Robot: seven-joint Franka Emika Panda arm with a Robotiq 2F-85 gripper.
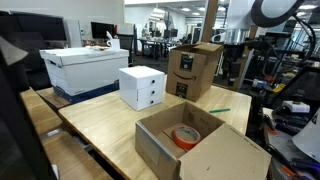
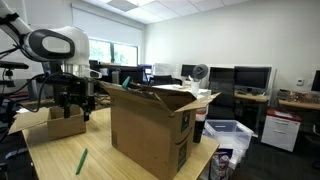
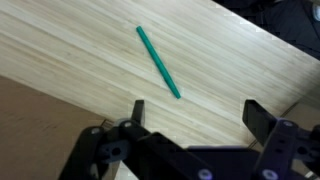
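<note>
Hand (image 3: pixel 196 110) stands wide open over the tabletop (image 3: pixel 70 50), its dark fingers well apart and holding nothing. Green stick (image 3: pixel 158 62) lies flat on the wood beyond the fingertips, untouched and set diagonally in the wrist view. The stick is thin, straight and smooth. The tabletop is pale, fine-grained wooden planking. A matte brown cardboard box (image 3: pixel 30 125) sits beside the hand.
</note>
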